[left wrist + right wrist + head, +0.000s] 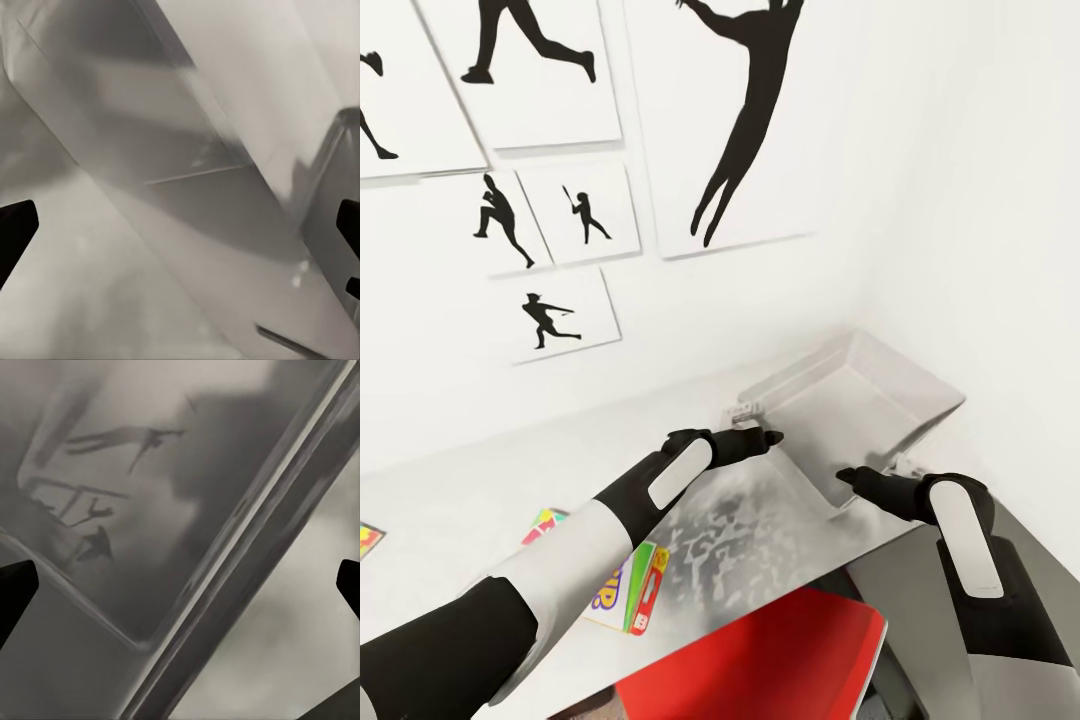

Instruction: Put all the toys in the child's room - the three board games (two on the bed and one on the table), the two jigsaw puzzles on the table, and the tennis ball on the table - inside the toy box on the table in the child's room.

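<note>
I have both grippers at the toy box, tilted at the worktop's far right corner: left gripper and right gripper, jaws spread wide astride its near rim. Close evenly, lift level.

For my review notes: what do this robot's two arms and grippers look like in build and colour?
Both arms alternate glossy black and white segments. The left arm has a black upper section, a white middle and a black wrist with an elongated white oval panel; the right arm matches. Left gripper and right gripper are black with tapered fingers. No cables or markings show.
</note>
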### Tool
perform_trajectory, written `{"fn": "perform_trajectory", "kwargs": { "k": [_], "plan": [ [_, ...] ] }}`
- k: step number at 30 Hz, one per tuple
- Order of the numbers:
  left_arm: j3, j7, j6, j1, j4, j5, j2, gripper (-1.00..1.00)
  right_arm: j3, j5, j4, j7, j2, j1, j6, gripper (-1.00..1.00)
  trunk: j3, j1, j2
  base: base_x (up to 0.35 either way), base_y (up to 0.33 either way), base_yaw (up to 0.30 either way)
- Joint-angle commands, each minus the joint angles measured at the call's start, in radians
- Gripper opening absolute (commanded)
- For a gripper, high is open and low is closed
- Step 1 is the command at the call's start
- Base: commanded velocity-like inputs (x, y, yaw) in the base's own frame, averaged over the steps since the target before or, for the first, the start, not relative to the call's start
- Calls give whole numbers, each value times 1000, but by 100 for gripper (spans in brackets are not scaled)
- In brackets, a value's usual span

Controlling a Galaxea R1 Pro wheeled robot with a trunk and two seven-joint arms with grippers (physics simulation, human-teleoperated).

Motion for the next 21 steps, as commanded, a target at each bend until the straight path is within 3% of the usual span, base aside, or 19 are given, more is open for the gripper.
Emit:
{"fn": "perform_trajectory", "kwargs": {
  "k": [1, 21],
  "plan": [
    [-2, 9, 1, -1, -1, 10, 0, 100, 0, -11, -1, -10, 0, -1, 3, 100, -3, 1, -2, 0, 0, 0],
    [-2, 9, 0, -1, -1, 10, 0, 100, 0, -11, -1, -10, 0, -1, 3, 100, -36, 1, -2, 0, 0, 0]
  ]
}}
